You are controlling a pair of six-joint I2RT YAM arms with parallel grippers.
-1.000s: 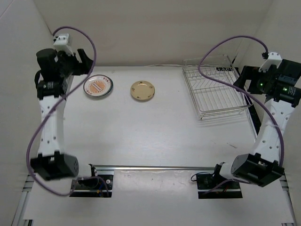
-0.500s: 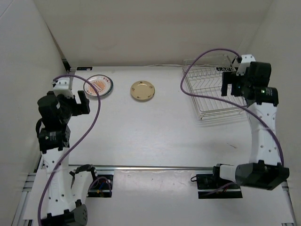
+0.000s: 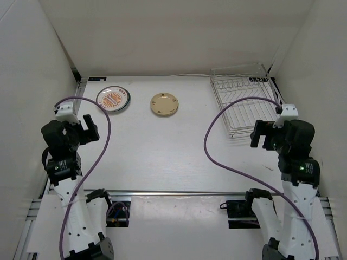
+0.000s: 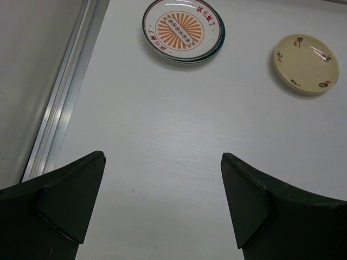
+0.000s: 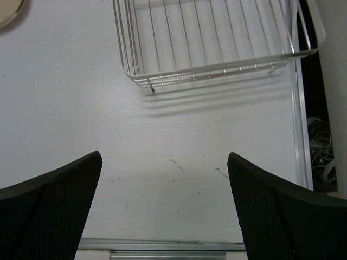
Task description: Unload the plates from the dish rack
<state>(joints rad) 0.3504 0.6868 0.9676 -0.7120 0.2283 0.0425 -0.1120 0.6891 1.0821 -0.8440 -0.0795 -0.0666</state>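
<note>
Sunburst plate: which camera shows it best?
Left wrist: the sunburst plate lies large near the top of the frame, its orange rays and rim lettering clear. Top external shows it small, far left. Right wrist misses it.

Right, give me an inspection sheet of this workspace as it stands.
Surface: white table, faint scuffs in front of the dish rack.
Job's things: dish rack far right, no plates in it; sunburst plate and tan plate flat on the table's far side; a second rim shows under the sunburst plate.
Clutter: nothing seen.
Grippers: left gripper and right gripper both open, holding nothing, above bare table.
Cables: purple left cable and right cable loop from the wrists; the right one crosses the rack in the top view.
Surroundings: white walls on three sides; metal rail at near edge.
</note>
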